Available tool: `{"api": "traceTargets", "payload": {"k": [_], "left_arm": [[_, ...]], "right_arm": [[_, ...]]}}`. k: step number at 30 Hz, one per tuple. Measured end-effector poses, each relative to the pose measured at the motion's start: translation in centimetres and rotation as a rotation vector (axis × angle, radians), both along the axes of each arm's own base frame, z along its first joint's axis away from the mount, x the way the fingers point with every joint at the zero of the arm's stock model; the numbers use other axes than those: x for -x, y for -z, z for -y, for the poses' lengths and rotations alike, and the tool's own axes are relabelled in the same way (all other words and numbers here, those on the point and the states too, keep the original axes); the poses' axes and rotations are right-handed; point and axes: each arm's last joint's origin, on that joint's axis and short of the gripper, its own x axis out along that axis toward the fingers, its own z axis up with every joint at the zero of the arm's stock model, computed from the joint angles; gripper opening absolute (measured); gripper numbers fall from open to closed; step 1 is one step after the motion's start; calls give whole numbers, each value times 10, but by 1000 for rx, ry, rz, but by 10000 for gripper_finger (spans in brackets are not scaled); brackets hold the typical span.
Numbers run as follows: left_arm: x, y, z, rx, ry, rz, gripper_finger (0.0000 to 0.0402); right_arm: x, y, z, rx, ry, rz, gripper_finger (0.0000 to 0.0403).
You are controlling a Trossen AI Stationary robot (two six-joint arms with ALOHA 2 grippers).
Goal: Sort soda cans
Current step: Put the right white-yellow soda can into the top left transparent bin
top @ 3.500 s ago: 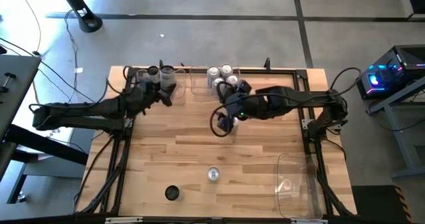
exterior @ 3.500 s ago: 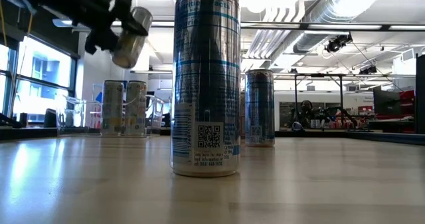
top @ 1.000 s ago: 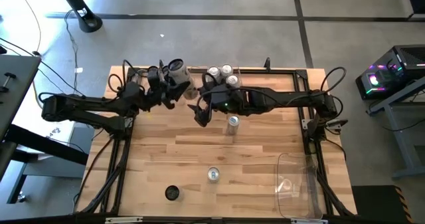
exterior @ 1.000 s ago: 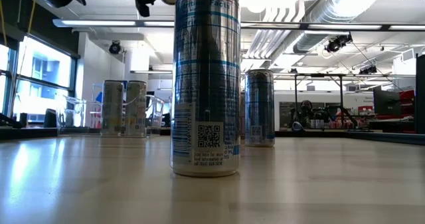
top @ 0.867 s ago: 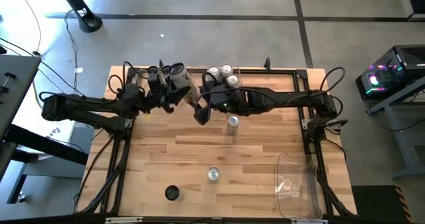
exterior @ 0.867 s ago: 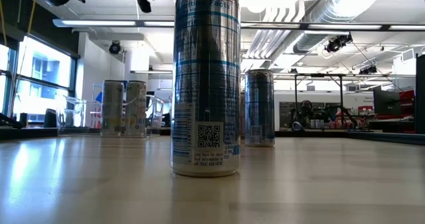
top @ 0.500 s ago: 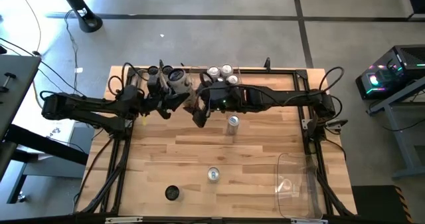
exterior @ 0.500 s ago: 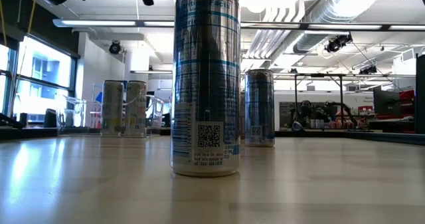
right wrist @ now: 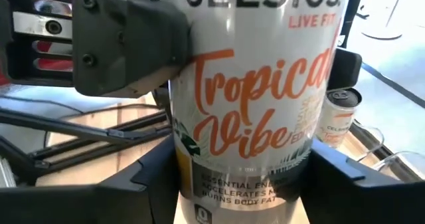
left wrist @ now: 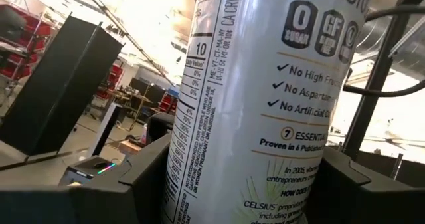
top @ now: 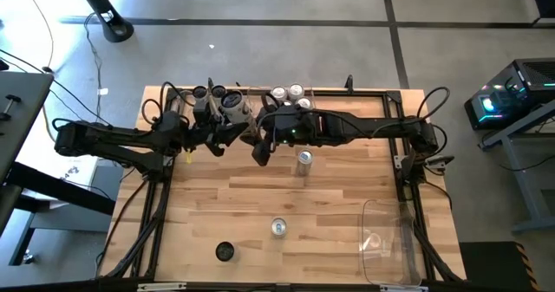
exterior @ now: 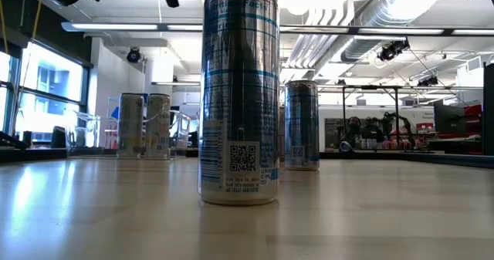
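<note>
2 grippers seemingly clasping 1 can

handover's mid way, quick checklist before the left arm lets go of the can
1. Left gripper shut on the Celsius can: ok, its fingers sit on both sides.
2. Right gripper around the same can: ok, its fingers lie against both sides.
3. Right grip firm enough to carry the can alone: cannot tell.
4. Left finger overlapping the right gripper's hold: ok, it sits higher on the can, apart.
5. Loose silver can on the table beside the right arm: ok, it stands apart from the arm.
6. Room among the cans at the back edge: cannot tell.
</note>
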Motion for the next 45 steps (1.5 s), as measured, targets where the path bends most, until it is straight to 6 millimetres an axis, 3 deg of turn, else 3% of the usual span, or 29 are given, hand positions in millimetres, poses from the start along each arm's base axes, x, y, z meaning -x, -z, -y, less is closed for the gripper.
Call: {"api": "traceTargets", "payload": {"k": [7, 11, 14, 22, 30, 45], "left_arm": [[-2, 4, 0, -82, 23, -54, 255], [-3, 9, -3, -39, 52, -122, 343], [-4, 14, -3, -21, 59, -183, 381], [-3, -8, -1, -151, 86, -509, 389], [-13, -26, 0, -234, 165, -616, 389], [-36, -10, 6, -190, 280, -651, 386]], "right_arm": [[12, -4, 1, 51, -44, -74, 220], [30, -8, 4, 77, -40, -174, 220], [49, -13, 5, 82, -22, -261, 220], [79, 3, -8, 13, -71, -570, 220], [75, 13, -28, 18, -102, -595, 220], [62, 26, -37, 13, -155, -611, 220]]}}
